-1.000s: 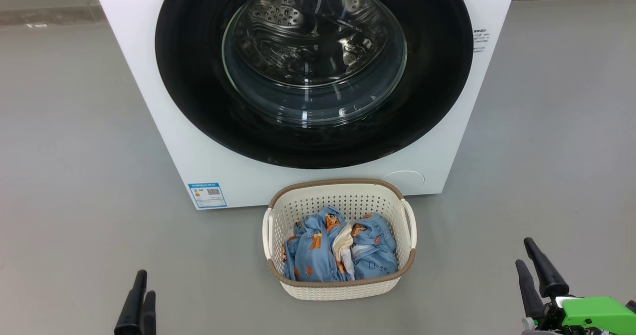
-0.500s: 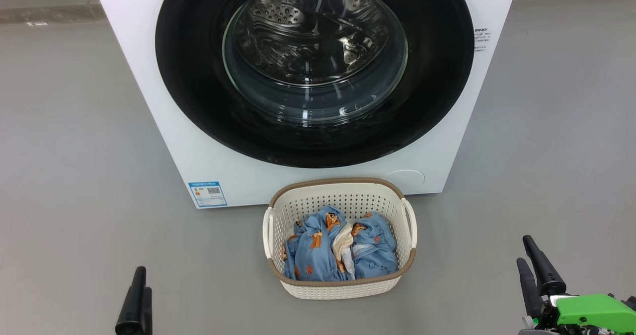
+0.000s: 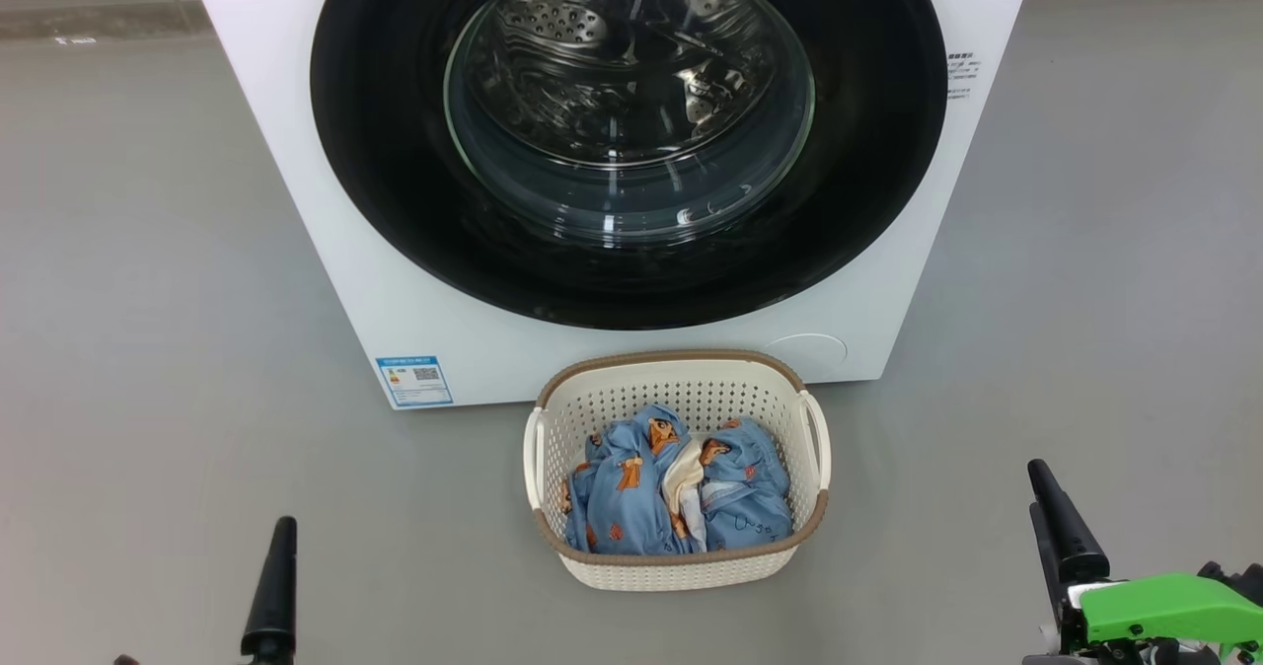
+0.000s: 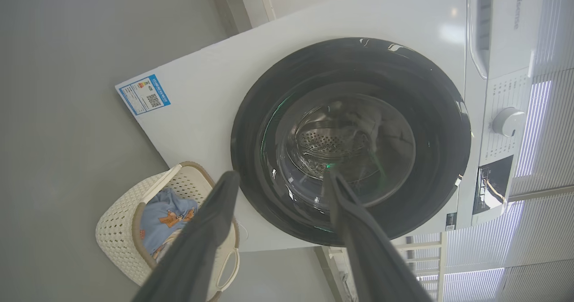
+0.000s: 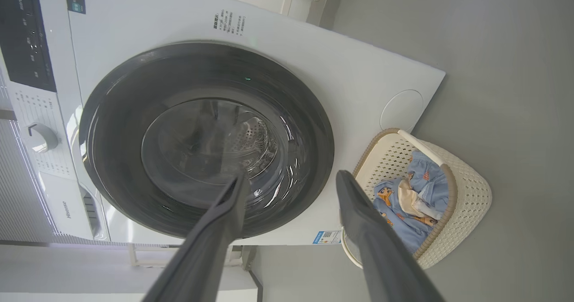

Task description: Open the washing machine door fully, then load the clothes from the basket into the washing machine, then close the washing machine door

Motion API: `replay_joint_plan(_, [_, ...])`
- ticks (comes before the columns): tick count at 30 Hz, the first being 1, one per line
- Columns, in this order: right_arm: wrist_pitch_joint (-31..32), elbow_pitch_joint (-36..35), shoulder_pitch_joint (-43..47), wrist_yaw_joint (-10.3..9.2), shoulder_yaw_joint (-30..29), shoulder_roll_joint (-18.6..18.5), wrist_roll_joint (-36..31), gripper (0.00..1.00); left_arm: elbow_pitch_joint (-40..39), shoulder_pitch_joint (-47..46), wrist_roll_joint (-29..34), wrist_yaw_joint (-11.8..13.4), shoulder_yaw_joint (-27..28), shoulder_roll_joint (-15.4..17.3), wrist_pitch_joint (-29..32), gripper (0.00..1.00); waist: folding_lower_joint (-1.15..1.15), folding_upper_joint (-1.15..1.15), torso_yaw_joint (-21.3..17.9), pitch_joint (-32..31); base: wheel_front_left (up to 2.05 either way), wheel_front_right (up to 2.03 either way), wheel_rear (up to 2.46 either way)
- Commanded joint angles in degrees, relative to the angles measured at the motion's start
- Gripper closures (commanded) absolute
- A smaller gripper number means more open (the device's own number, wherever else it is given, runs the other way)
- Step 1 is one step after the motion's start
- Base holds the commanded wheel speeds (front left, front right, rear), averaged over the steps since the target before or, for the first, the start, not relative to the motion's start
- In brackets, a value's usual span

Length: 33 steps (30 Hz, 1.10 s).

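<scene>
The white washing machine (image 3: pixel 474 359) faces me with its round black door (image 3: pixel 395 152) shut flat against the front. Steel drum shows through the glass. On the floor just before it stands the cream basket (image 3: pixel 681 571), holding the light blue clothes (image 3: pixel 631 507) with some cream cloth. My left gripper (image 3: pixel 284 529) hangs low at the left and my right gripper (image 3: pixel 1044 497) low at the right, both well back from the basket. In the wrist views the left gripper (image 4: pixel 281 179) and right gripper (image 5: pixel 291 179) stand open and empty, pointing at the door (image 4: pixel 430 127) (image 5: pixel 112 127).
Grey floor lies on both sides of the machine. A blue label sticker (image 3: pixel 412 379) and a round cover (image 3: pixel 809 349) sit low on its front. The control panel with a knob (image 4: pixel 506 122) runs along the top. A white frame stands behind the machine.
The head camera has shifted slightly. Both grippers sit a little higher in the head view than a second ago. Door, basket and clothes are as before.
</scene>
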Motion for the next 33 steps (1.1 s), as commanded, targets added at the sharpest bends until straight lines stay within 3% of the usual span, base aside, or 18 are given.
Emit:
replay_joint_plan(1, [-0.67, -1.82, -2.46, 0.13, 0.51, -1.14, -1.5, 0.0, -2.03, -1.71, 1.3, -0.01, 0.26, 1.14, -0.57, 0.0, 0.0, 0.0, 0.01, 0.01, 0.0, 0.0, 0.0])
replay_joint_plan(33, [-6.27, -2.88, -3.07, 0.2, 5.18, -3.2, -27.12, 0.0, -2.96, -1.56, 25.89, -0.02, -2.58, 2.53, -6.12, 0.0, 0.0, 0.0, 0.3, 0.35, 0.0, 0.0, 0.0])
